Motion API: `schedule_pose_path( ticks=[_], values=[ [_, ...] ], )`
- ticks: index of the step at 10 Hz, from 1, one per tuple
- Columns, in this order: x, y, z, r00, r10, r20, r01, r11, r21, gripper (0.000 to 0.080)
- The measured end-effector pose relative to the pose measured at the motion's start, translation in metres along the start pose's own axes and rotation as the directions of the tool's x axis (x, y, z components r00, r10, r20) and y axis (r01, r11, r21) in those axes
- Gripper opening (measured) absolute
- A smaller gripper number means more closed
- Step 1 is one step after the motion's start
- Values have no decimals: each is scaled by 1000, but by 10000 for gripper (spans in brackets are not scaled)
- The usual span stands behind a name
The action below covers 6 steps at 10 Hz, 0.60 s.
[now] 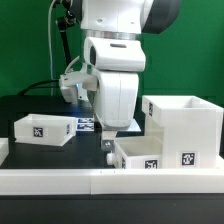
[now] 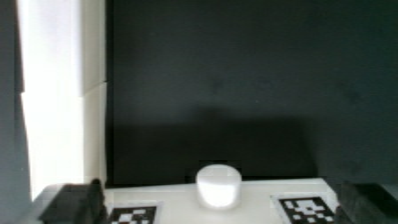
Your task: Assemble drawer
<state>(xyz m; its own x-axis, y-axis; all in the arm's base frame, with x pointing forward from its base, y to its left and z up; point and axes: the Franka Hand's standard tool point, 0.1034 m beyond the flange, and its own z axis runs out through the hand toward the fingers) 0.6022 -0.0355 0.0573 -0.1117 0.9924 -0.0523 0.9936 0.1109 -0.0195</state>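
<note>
The tall white casing (image 1: 185, 125) stands at the exterior view's right. One shallow tray (image 1: 45, 128) with a tag lies at the exterior view's left. The second tray (image 1: 152, 153) lies at the left of the casing, by the border wall. My gripper (image 1: 108, 150) is low at that tray's end, on the exterior view's left. In the wrist view the gripper (image 2: 222, 205) is open. Its dark fingers (image 2: 71, 200) stand on either side of the tray's white face (image 2: 169, 192), which carries a round knob (image 2: 217, 185) and two tags. I cannot tell whether the fingers touch it.
The low white border wall (image 1: 90, 180) runs along the front and shows as a white strip in the wrist view (image 2: 54, 90). The marker board (image 1: 88, 124) lies behind the gripper on the black table (image 2: 231, 90).
</note>
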Motion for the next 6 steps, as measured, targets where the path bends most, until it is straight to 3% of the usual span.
schedule_pose_path(
  ticks=[3, 6],
  values=[
    [-8, -3, 2, 1000, 2, -3, -2, 1000, 4, 648],
    [-12, -10, 19, 994, -20, -112, 23, 999, 29, 648]
  ],
)
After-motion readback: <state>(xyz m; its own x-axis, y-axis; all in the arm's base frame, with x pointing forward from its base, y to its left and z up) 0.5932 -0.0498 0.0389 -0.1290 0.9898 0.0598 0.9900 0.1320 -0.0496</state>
